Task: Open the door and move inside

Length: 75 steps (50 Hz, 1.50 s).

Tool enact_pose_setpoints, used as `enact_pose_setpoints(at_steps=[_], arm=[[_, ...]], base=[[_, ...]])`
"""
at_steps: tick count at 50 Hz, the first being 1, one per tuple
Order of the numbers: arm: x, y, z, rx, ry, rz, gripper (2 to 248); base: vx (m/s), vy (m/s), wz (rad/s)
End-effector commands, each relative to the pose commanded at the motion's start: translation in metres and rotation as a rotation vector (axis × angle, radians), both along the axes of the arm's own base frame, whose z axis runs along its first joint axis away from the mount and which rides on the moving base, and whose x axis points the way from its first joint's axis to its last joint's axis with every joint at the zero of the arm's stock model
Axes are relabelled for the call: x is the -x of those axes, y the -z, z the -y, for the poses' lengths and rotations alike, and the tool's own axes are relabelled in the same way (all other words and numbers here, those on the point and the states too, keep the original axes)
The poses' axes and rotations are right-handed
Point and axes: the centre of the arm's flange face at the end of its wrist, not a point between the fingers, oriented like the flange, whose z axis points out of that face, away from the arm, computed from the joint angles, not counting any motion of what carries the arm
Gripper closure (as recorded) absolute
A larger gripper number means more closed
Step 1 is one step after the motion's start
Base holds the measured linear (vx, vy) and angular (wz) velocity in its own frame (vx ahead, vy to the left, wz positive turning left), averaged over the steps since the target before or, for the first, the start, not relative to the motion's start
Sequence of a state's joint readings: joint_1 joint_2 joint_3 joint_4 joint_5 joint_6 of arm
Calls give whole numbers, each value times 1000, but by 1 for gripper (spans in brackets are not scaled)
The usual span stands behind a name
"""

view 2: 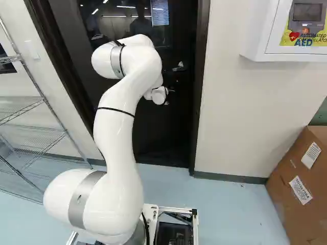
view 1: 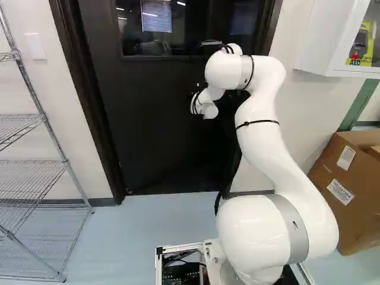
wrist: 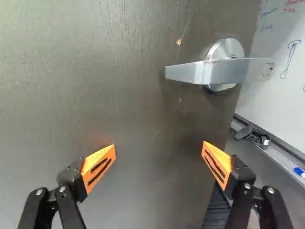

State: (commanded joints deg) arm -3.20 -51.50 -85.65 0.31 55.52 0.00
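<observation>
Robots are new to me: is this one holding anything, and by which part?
Nothing is held: the hand stands open, and the lever handle is ahead of it, not between its orange pads.

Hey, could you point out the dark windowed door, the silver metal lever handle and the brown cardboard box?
Dark windowed door (view 1: 148,113): left base view, panel below the window.
Silver metal lever handle (wrist: 187,73): wrist view, lever near its free end.
Brown cardboard box (view 2: 310,219): right base view, side below the labels.

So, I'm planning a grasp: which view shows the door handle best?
The wrist view: the handle is close up, lever and round plate. The right base view has only a glint that may be it; in the left, I can't find it.
</observation>
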Motion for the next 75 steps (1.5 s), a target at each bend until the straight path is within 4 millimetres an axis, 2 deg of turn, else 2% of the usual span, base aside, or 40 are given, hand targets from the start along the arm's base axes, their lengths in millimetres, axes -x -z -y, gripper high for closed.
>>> enact_pose_setpoints(at_steps=[14, 27, 75], arm=[[-25, 7, -11, 10, -26, 31, 3], [-25, 7, -13, 10, -29, 31, 3], [66, -17, -14, 4, -25, -73, 3]], base=[[0, 0, 0], [0, 0, 0], [0, 0, 0]])
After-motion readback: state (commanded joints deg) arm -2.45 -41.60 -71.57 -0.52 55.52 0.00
